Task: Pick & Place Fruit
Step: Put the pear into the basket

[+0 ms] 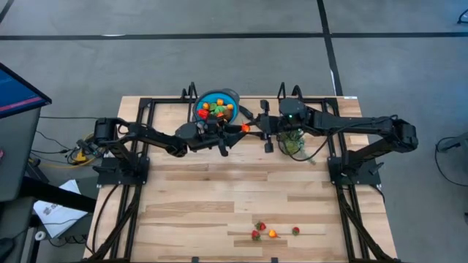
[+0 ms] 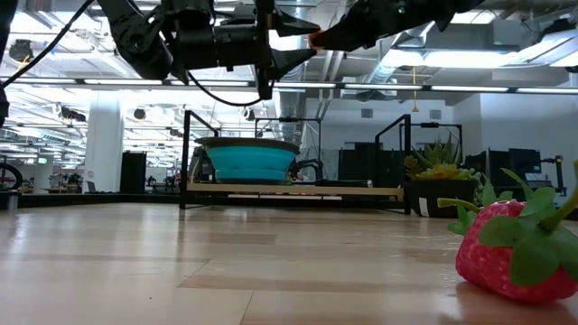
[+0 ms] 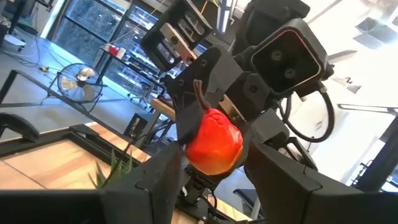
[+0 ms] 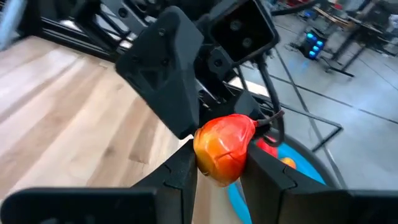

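Red-orange fruit (image 4: 225,148) between both claws' fingers (image 4: 179,169)

Wooden table with a bowl, a plant and a few loose fruits

The table (image 1: 241,197) is made of light wooden planks and has a black frame along its far part. The blue bowl (image 1: 217,104) stands at the far edge, near the middle, and it holds several small fruits. The green plant (image 1: 294,142) stands to the right of the bowl, also in the far part. Near the front edge four small fruits lie close together: a strawberry (image 1: 261,226), a second strawberry (image 1: 256,235), an orange piece (image 1: 273,234) and a third strawberry (image 1: 295,231). The wide middle of the table shows bare wood.
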`<state>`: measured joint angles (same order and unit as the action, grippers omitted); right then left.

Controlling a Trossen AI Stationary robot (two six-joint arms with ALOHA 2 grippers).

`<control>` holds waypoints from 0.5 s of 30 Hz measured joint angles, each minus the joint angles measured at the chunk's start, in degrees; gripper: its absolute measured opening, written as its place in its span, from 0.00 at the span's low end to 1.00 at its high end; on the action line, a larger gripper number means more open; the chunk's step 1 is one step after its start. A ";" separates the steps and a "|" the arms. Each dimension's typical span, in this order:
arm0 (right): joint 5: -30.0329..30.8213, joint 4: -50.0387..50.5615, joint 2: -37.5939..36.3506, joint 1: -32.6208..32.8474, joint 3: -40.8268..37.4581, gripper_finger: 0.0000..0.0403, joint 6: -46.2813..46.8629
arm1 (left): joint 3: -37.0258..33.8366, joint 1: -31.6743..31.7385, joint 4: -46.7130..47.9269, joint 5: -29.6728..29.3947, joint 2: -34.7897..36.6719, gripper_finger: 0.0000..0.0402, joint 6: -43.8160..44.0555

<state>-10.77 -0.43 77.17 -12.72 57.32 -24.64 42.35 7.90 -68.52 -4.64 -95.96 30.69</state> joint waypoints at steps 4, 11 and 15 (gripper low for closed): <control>-3.53 1.18 0.21 0.08 -0.30 0.24 -0.49 | 0.38 0.02 -1.31 -0.05 0.20 0.45 -0.10; -3.99 -3.91 4.34 0.53 -0.11 0.24 0.03 | 0.35 0.02 -0.59 -0.07 0.17 0.42 -0.06; -3.90 -4.36 5.51 0.59 -0.22 0.23 0.18 | 0.24 -0.15 0.19 -0.07 0.17 0.40 -0.06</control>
<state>-14.67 -4.78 82.67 -12.14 57.10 -24.46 42.58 7.75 -68.33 -4.71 -95.79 30.63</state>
